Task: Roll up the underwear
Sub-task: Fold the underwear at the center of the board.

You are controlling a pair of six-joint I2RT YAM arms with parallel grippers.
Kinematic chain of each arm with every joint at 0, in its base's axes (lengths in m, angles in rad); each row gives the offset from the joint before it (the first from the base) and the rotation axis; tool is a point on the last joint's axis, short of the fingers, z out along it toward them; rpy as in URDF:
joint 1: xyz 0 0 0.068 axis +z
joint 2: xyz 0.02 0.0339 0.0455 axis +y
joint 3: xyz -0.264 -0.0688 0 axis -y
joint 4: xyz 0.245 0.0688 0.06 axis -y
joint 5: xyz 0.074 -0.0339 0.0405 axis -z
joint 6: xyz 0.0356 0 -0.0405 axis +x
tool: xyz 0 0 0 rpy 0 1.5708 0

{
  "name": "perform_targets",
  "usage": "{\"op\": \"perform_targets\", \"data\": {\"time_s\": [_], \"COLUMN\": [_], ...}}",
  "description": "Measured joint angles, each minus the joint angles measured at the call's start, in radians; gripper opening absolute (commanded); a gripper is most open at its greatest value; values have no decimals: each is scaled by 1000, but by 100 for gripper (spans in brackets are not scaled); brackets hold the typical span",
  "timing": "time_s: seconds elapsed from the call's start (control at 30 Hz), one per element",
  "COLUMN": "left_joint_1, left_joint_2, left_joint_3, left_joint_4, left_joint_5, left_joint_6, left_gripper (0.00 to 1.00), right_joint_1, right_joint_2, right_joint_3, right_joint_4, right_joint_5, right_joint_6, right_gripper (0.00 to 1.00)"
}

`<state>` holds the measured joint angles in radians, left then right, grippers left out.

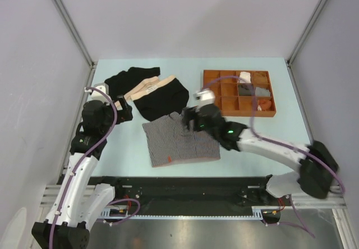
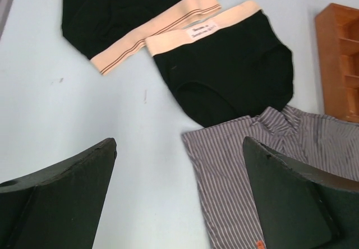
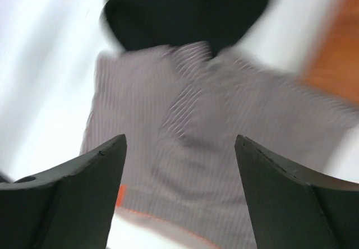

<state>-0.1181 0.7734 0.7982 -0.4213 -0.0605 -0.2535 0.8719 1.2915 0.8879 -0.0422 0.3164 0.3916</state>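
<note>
right gripper (image 1: 188,123): jaws spread wide, nothing between them; it hangs over the far edge of the grey striped boxers (image 1: 179,139); in its own wrist view (image 3: 180,142) the striped cloth (image 3: 190,148) fills the whole gap between the fingers

left gripper (image 1: 124,107): wide open too, holding nothing; parked off the boxers' far left corner; from its wrist (image 2: 178,145) you get bare table between the fingers plus the boxers' left edge (image 2: 269,165)

boxers: lying mostly flat mid-table (image 1: 123,159), with a bunched-up fold at the far edge right under the right gripper; orange tag (image 1: 166,160) at the near hem

nearer black brief (image 1: 165,100): beige waistband, just beyond the boxers; its lower edge touches the boxers' far edge (image 2: 224,75)

other black brief (image 1: 132,79): further back and left, waistband running beside the first one's (image 2: 123,8)

tray (image 1: 238,113): brown, compartments, off to the right, touching the boxers' far edge

hard to make out: right wrist view is badly smeared, so I can't tell if the fingertips touch the cloth; the right arm covers the boxers' far right corner from above; white label (image 2: 201,31) on the nearer waistband is unreadable; the bits in the tray are too small to name
</note>
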Motion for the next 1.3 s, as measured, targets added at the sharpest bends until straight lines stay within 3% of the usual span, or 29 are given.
{"op": "perform_targets", "data": {"time_s": [0.2, 0.37, 0.6, 0.8, 1.3], "left_joint_1": [24, 40, 66, 69, 69], "left_joint_2": [1, 2, 5, 5, 9], "left_joint_3": [0, 0, 0, 0, 0], "left_joint_4": [-42, -60, -63, -63, -63], "left_joint_5": [-39, -42, -29, -6, 20], "left_joint_6": [-12, -19, -37, -40, -43], "left_gripper": [100, 100, 100, 100, 100], "right_joint_1": [346, 469, 477, 490, 514], "right_joint_2": [475, 657, 730, 763, 826], "right_joint_3": [379, 557, 591, 616, 647], "right_joint_4": [-92, -175, -289, -355, -380], "right_joint_5": [76, 85, 106, 131, 131], "right_joint_6": [45, 88, 172, 220, 241], "right_gripper": [65, 54, 53, 46, 37]}}
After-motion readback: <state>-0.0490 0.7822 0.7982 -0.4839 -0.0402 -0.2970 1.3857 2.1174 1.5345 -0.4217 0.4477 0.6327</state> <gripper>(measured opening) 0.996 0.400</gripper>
